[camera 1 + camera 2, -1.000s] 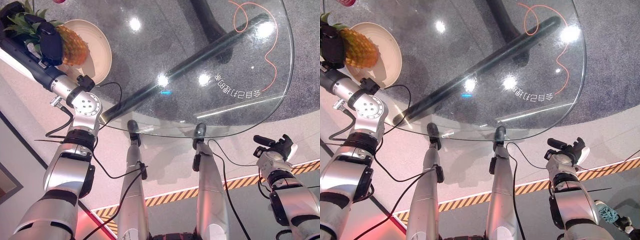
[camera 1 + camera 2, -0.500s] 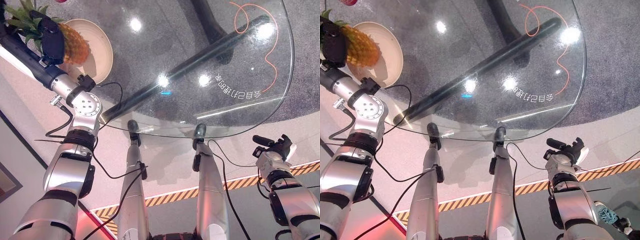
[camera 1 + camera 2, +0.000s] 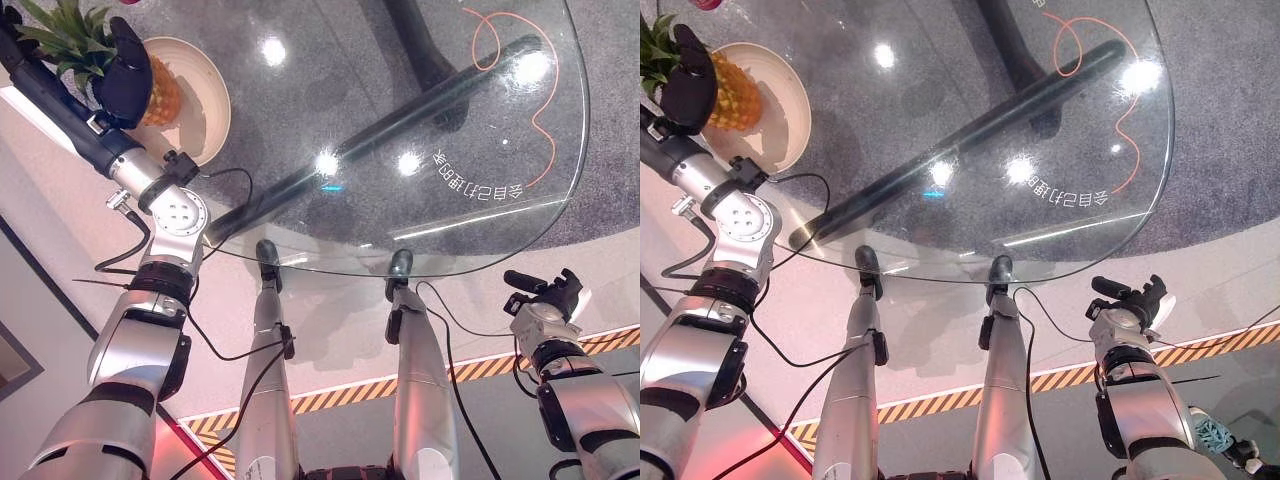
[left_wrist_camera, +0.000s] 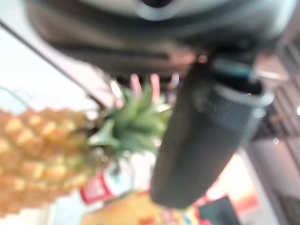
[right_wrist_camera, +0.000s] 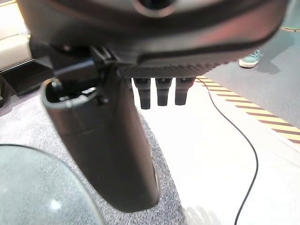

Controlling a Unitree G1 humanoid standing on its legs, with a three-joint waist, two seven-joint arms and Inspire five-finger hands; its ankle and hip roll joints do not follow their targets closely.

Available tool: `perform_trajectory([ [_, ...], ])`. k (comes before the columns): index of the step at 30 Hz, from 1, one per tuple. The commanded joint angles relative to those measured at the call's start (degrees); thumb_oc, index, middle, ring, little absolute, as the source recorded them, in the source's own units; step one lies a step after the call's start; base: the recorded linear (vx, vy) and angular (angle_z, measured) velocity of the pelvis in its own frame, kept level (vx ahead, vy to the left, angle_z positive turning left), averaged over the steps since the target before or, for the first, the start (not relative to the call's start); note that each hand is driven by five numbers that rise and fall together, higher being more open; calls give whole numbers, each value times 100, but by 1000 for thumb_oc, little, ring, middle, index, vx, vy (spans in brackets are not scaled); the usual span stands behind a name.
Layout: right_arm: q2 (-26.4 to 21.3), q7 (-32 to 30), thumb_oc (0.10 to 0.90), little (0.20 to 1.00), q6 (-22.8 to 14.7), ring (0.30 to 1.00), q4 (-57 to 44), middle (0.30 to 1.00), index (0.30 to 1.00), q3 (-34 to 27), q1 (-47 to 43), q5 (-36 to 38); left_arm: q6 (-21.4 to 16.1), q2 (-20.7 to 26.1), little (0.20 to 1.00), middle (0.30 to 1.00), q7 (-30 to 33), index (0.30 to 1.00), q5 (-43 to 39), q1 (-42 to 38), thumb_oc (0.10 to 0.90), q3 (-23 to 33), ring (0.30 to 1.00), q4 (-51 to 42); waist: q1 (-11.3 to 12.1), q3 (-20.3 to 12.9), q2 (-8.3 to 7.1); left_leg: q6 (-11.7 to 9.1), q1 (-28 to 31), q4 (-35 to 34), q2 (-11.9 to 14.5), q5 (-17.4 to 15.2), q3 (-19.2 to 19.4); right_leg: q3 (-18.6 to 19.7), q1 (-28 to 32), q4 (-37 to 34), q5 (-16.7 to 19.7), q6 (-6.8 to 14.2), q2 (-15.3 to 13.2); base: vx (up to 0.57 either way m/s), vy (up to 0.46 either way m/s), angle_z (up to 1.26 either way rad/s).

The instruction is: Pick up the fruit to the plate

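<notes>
the pineapple (image 3: 160,95) is released by the left hand (image 3: 122,72), whose fingers are spread beside the fruit near its green crown. the fruit is positioned over the cream plate (image 3: 205,105) on the round glass table (image 3: 450,120). the right hand (image 3: 560,295) is held beside the table's near edge, fingers relaxed and nothing grasped.

Pineapple (image 3: 160,95) partly hidden behind the left robot hand (image 3: 122,70).
</notes>
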Motion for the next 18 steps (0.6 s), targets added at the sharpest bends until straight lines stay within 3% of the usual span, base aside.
perform_trajectory([
  [1,-118,-310,800,900,-143,900,433,900,900,-80,114,97,-624,159,900,900,-109,900,99,-365,800,221,900,-212,190,-135,-306,-196,-43,1070,67,-1161,-207,-246,478,-1020,635,-91,147,0,0,0],
  [18,-120,-346,800,900,-199,900,421,900,900,-178,200,141,-717,13,900,900,-196,900,143,145,800,310,900,-613,314,-135,-225,-179,-27,1059,33,-1177,-245,-321,489,-981,613,-86,97,-1,-5,2],
])
